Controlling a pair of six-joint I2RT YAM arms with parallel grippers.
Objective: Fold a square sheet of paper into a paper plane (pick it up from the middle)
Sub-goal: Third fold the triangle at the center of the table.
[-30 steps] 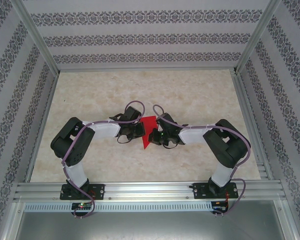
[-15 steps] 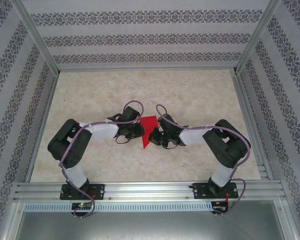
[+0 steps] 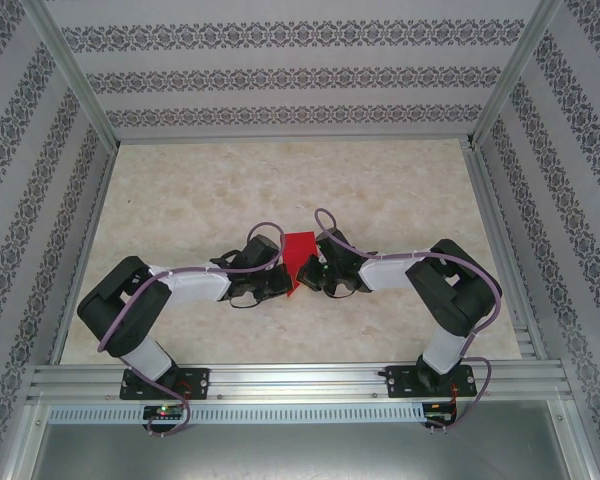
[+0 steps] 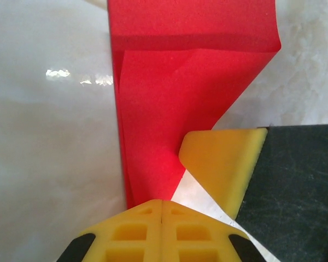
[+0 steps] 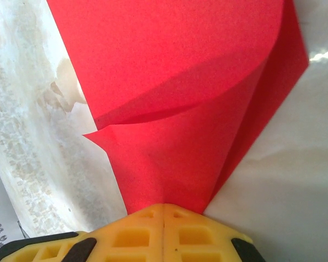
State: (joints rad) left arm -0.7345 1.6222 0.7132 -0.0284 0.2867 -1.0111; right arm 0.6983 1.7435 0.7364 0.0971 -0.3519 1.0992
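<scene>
The square sheet of paper (image 3: 300, 254), partly folded and curling, is over the middle of the table (image 3: 390, 190). The left gripper (image 4: 162, 203) is clenched on its one side, and the right gripper (image 5: 163, 207) pinches its other side.

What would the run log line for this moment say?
left gripper: shut on red paper | right gripper: shut on red paper | red paper: partly folded, middle of table
</scene>
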